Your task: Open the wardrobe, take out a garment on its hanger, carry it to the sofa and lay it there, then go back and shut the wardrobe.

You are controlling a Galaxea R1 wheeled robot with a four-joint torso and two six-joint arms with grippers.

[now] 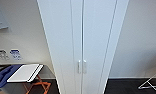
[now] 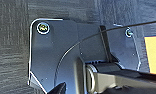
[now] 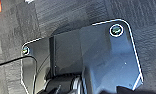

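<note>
Hand state cannot be told for either arm, and so neither arm can be judged the nearer to the work.

Head view: the wardrobe (image 1: pixel 82 37) stands square ahead, both doors shut and meeting at a central seam. Its long axis runs vertically, and the paired handles (image 1: pixel 81 66) sit low on the seam, side by side. A white wall (image 1: pixel 141 37) flanks it on both sides. To one side a folding stand (image 1: pixel 26 73) with orange legs stands near; to the other, a thin wire rack (image 1: pixel 151 83) lies on the floor. Room for the doors to swing looks adequate.

Left wrist view: dark carpet (image 2: pixel 11 50) lies below, with an orange patch (image 2: pixel 154 55) at the edge.

Right wrist view: dark carpet again.
</note>
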